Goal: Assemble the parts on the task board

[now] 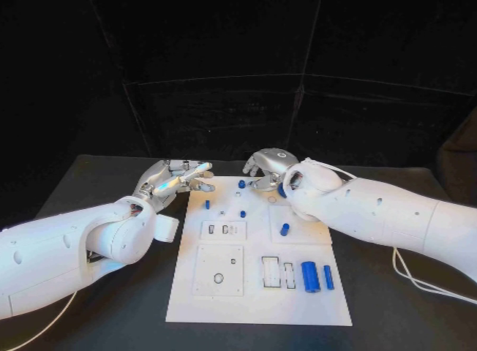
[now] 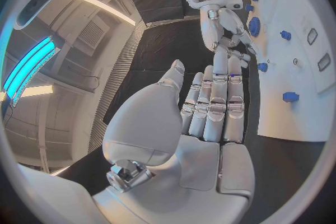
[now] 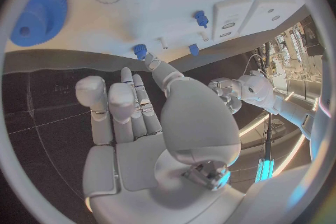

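The white task board (image 1: 257,292) lies in the middle of the black table. Two blue cylinders (image 1: 310,276) lie side by side on its near right part, and a short blue piece (image 1: 285,229) lies further up. Small blue pegs (image 1: 207,205) stand in its far part. A blue gear (image 3: 41,11) lies flat on the board by my right hand (image 1: 268,170). That hand hovers over the board's far edge with nothing in it, one fingertip close to a small blue peg (image 3: 140,50). My left hand (image 1: 181,179) is off the board's far left corner, fingers straight and empty (image 2: 210,106).
Pale square insets (image 1: 223,231) and slots (image 1: 272,270) mark the board's near half. Black table lies on both sides of the board, and a white cable (image 1: 429,281) trails on the table at the right.
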`<action>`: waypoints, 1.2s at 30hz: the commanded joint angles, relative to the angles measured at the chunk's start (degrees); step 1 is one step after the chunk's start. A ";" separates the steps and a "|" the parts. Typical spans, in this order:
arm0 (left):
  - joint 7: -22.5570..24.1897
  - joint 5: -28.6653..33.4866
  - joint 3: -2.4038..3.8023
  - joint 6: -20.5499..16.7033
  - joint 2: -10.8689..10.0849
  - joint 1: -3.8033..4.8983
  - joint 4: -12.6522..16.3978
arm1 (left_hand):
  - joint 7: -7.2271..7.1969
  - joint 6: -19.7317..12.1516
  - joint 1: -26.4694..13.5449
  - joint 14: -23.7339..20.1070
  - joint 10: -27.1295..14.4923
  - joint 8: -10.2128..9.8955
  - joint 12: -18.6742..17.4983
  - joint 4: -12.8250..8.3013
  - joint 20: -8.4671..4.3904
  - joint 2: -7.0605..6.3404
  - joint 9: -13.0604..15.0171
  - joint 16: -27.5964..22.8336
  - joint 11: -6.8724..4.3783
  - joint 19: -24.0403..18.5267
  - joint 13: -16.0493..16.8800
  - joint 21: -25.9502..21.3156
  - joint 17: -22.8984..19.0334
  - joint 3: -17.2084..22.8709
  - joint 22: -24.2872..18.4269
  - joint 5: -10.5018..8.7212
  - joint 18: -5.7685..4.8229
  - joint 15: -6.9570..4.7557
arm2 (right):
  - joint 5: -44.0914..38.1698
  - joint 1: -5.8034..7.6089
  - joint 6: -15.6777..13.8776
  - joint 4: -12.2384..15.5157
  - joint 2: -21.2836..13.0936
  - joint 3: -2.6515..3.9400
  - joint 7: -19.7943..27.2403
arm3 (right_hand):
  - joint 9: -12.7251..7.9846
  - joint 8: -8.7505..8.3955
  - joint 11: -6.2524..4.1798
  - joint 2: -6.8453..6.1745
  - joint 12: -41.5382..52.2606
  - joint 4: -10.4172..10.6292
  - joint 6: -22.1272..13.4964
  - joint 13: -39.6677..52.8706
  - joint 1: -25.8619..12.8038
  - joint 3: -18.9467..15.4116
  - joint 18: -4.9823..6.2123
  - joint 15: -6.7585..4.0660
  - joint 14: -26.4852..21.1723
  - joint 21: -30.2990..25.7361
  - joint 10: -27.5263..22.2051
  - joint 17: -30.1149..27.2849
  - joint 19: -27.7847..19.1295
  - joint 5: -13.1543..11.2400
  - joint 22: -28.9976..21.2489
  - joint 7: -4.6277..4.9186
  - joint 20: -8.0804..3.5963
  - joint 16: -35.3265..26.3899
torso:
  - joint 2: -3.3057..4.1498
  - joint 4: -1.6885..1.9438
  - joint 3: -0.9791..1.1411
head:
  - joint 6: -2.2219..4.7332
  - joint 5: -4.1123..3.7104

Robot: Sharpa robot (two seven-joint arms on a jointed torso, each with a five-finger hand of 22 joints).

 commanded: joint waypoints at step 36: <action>0.03 0.03 -0.26 1.92 0.65 0.04 -1.18 | -0.98 1.50 -0.17 0.00 3.07 0.63 1.05 -1.20 -0.42 1.54 0.00 -0.53 -1.23 0.74 0.38 -0.72 1.67 0.04 -0.36 -0.02 0.34 -0.32 | 14.69 2.10 14.10 5.61 -11.98 -0.08 -7.57 | -0.44 1.08 -0.71 -0.73 75.46 12.94 -4.80 79.40 5.78 -17.31 -6.40 0.00 5.18 14.32 23.38 35.31 17.37 8.63 28.95 -0.02 -0.01 18.19 | -0.02 -0.65 0.26 | 0.37 -0.16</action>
